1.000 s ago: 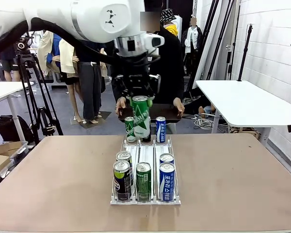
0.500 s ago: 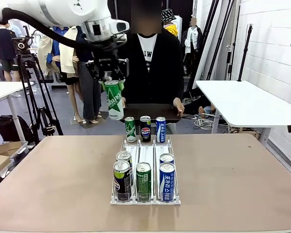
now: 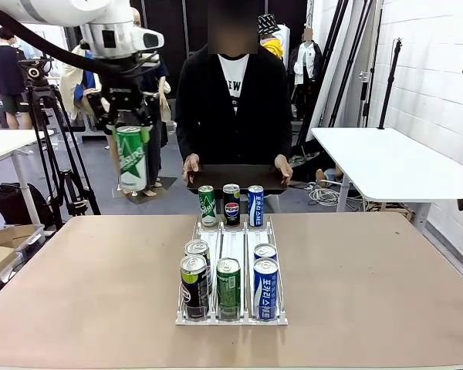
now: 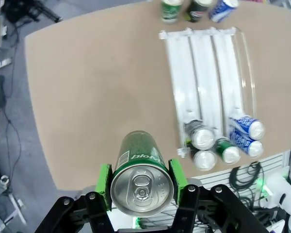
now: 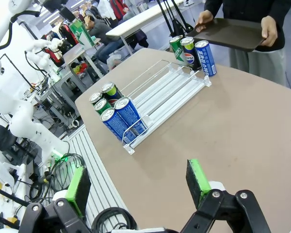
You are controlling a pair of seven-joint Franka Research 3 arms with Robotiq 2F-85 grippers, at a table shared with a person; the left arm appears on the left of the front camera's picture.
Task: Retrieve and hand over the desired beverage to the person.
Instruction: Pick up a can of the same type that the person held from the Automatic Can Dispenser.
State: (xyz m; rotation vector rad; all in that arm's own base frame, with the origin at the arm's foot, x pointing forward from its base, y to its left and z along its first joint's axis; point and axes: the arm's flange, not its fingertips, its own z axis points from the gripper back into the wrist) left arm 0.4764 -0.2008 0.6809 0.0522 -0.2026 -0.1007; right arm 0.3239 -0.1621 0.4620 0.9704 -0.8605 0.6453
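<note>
Bright, even indoor light; wrist views bend at edges.

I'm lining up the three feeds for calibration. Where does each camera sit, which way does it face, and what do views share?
Front view: fixed on the robot's side of the table, facing the person holding a tray; the left claw holds a green can aloft at left.
Left wrist view: high up, looking down past that clamped can onto the can rack.
Right wrist view: off the table's edge, looking across it to the tray; the open right claw shows at bottom.
Shared: all three show the can rack.
</note>
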